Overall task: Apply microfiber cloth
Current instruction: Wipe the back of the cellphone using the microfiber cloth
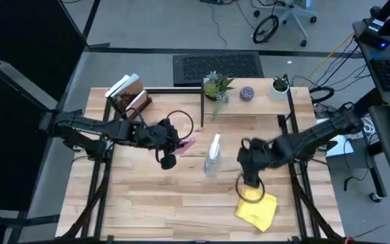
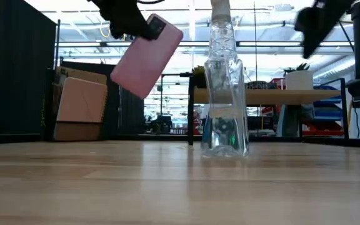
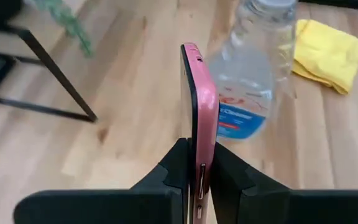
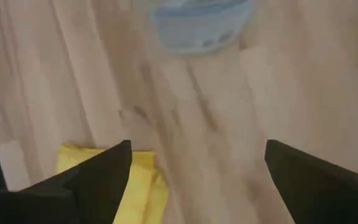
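Observation:
The yellow microfiber cloth point(image 1: 256, 209) lies crumpled on the table near the front right; it also shows in the left wrist view point(image 3: 328, 53) and the right wrist view point(image 4: 123, 177). My right gripper point(image 4: 197, 180) hangs open above the table just beyond the cloth's far edge point(image 1: 250, 177). My left gripper point(image 3: 199, 174) is shut on a pink-cased phone point(image 2: 145, 56), held in the air left of the clear spray bottle point(image 1: 212, 156), which stands upright on its base. My left gripper pinches the phone between its two fingers point(image 3: 229, 180), one on the dark screen face and one on the pink back, at the phone's near end point(image 3: 201, 168). The phone is lifted clear of the table and tilted, with its free end down and away from the spray bottle.
A low wooden shelf point(image 1: 249, 108) with small potted plants stands at the table's far right. Books point(image 1: 128, 95) lean at the far left. The spray bottle point(image 2: 225, 81) stands between the two arms.

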